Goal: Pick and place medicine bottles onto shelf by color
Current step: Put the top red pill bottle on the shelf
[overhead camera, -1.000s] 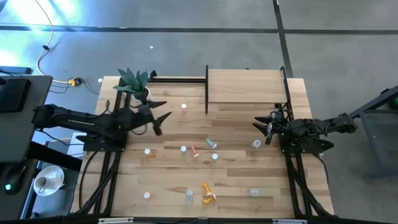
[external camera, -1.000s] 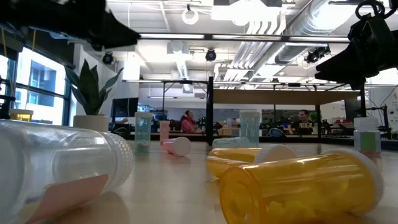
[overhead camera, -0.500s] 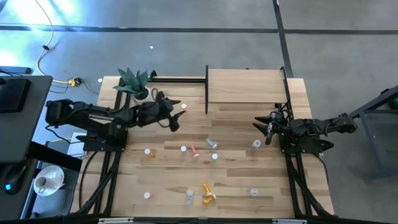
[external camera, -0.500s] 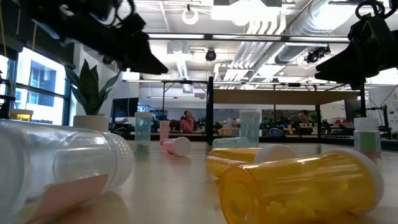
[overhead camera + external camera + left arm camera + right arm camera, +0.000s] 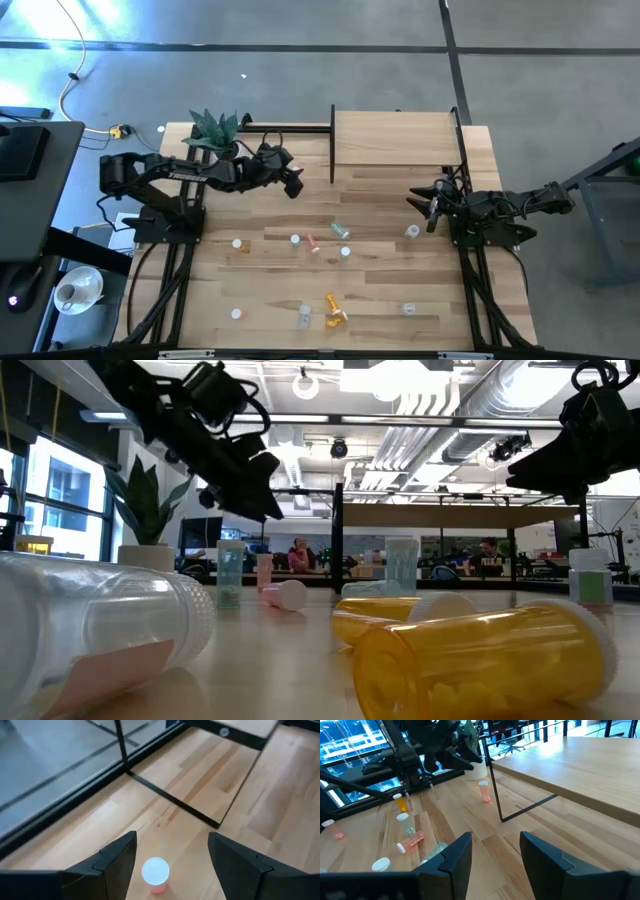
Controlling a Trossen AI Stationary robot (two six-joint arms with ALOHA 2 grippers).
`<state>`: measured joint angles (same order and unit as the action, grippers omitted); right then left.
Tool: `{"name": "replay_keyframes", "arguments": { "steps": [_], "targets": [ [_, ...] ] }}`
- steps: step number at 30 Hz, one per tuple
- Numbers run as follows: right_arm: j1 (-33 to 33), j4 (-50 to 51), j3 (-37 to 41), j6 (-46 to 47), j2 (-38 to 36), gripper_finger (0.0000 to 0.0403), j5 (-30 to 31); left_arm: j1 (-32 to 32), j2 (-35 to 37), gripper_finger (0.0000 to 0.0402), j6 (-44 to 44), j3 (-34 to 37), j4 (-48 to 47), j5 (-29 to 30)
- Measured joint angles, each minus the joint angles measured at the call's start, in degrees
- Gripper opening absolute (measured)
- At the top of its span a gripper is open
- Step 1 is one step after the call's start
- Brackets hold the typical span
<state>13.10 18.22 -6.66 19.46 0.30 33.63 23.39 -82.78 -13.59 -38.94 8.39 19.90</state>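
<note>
A pink bottle with a white cap (image 5: 155, 874) stands upright on the table by the shelf's near left leg; it also shows in the right wrist view (image 5: 484, 791). My left gripper (image 5: 291, 181) (image 5: 172, 845) is open, hangs above this bottle and points down, one finger on either side, touching nothing. The shelf (image 5: 395, 138) stands at the far right. My right gripper (image 5: 420, 205) (image 5: 496, 840) is open and empty at the table's right, near a pale bottle (image 5: 411, 232). Several other bottles lie mid-table (image 5: 313, 243) and near the front edge (image 5: 333, 310).
A potted green plant (image 5: 215, 130) stands at the far left, just behind my left arm. The shelf's black frame leg (image 5: 170, 802) runs along the table close beyond the pink bottle. Orange bottles (image 5: 480, 660) and a clear one (image 5: 100, 620) lie near the front edge.
My left gripper has gone toward the table's right and far edges, from beside the plant to over the pink bottle by the shelf's leg. In the high view it now covers that bottle. My right arm has kept still.
</note>
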Motion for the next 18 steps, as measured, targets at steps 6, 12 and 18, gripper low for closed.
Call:
{"name": "replay_keyframes", "arguments": {
  "steps": [6,12,18],
  "targets": [
    [0.02,0.0,0.0,0.02,0.0,0.0158,0.0,0.29,-2.53,0.0236,-3.61,0.0,0.43,0.44],
    [0.01,0.0,0.0,0.01,0.0,0.0158,0.01,0.27,-4.59,0.0236,-5.73,0.0,0.29,3.56],
    [0.02,0.0,0.0,0.0,0.0,0.0158,0.0,0.27,-6.78,0.0236,-6.84,0.0,0.89,5.18]
  ]
}}
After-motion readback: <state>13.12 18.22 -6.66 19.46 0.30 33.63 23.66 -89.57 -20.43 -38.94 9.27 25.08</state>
